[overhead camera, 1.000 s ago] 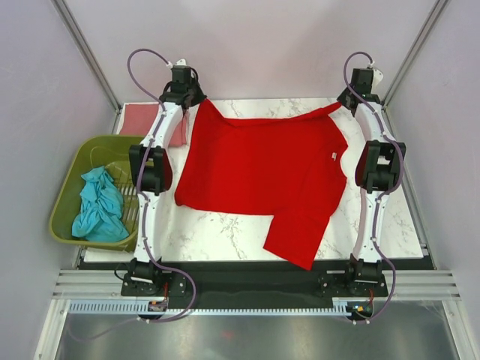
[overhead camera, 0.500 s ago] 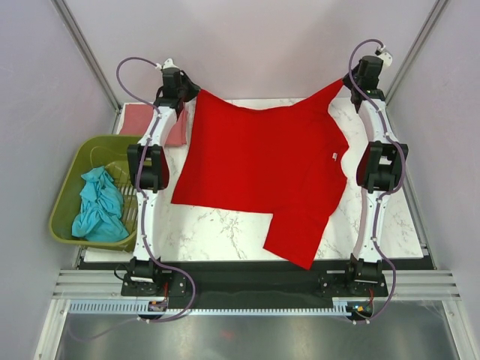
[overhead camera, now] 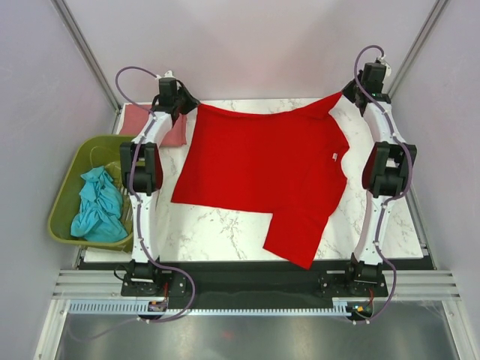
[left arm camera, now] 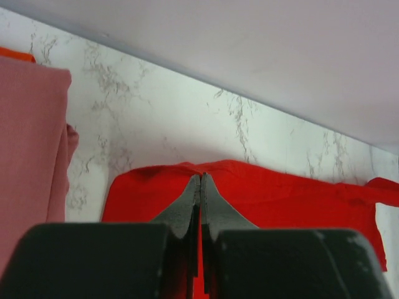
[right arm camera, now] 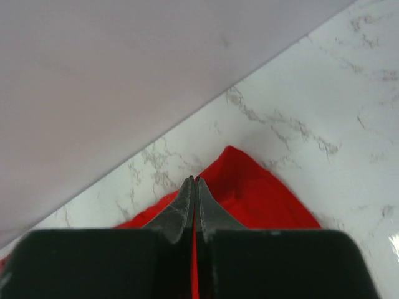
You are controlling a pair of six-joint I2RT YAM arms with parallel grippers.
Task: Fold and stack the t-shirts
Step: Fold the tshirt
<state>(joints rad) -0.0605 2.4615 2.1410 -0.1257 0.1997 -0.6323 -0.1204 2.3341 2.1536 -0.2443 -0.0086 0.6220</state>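
Jaws of left gripper [left arm camera: 200, 177] and right gripper [right arm camera: 194, 179] are both clamped fully closed on the far corners of the red t-shirt [overhead camera: 262, 165], which is spread over the table [overhead camera: 217, 225]. Step looks like tensioning before the fold: draw the far edge taut with both arms, now skewed, right side higher. Pink t-shirt [overhead camera: 132, 120] sits folded far left, teal t-shirt [overhead camera: 97, 206] in the basket [overhead camera: 64, 187].

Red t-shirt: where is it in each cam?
Top external: red t-shirt spread mid-table, far corners pinched by left gripper and right gripper.
Left wrist: lower band, edge in the shut left gripper.
Right wrist: bottom centre, corner in the shut right gripper.
Shared landmark: marble table.
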